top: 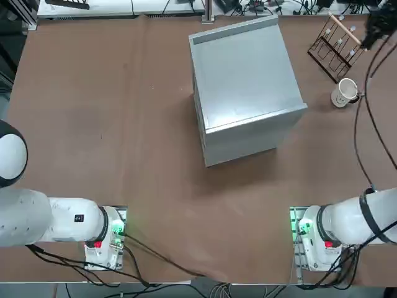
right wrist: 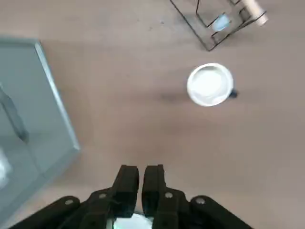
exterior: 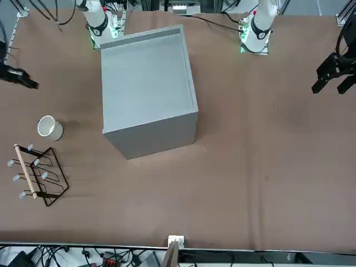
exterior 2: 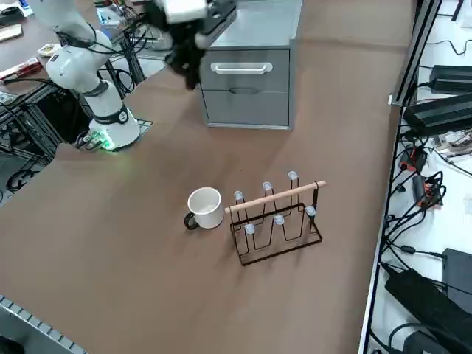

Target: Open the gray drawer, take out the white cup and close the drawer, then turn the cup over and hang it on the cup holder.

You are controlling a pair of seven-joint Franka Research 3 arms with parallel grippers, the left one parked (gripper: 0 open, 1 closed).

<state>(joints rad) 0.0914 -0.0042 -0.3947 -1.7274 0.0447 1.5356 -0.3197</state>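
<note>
White cup (top: 340, 94)'s sitting upright beside the rack (top: 345, 28), toward the table (top: 155, 186)'s far right corner. Right gripper (right wrist: 139, 168)'s hovering off to its side, empty jaws barely parted; I'd be opening wider before lowering.

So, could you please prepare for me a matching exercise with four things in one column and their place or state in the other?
Things:
1. white cup
2. wire rack
3. gray cabinet
4. right tool

Places and states:
A. in the air, a narrow gap between its fingers
B. has a pale wooden bar
C. both drawers are shut
D. upright, beside the rack, open side up

Right pairs: 1-D, 2-B, 3-C, 4-A
</note>
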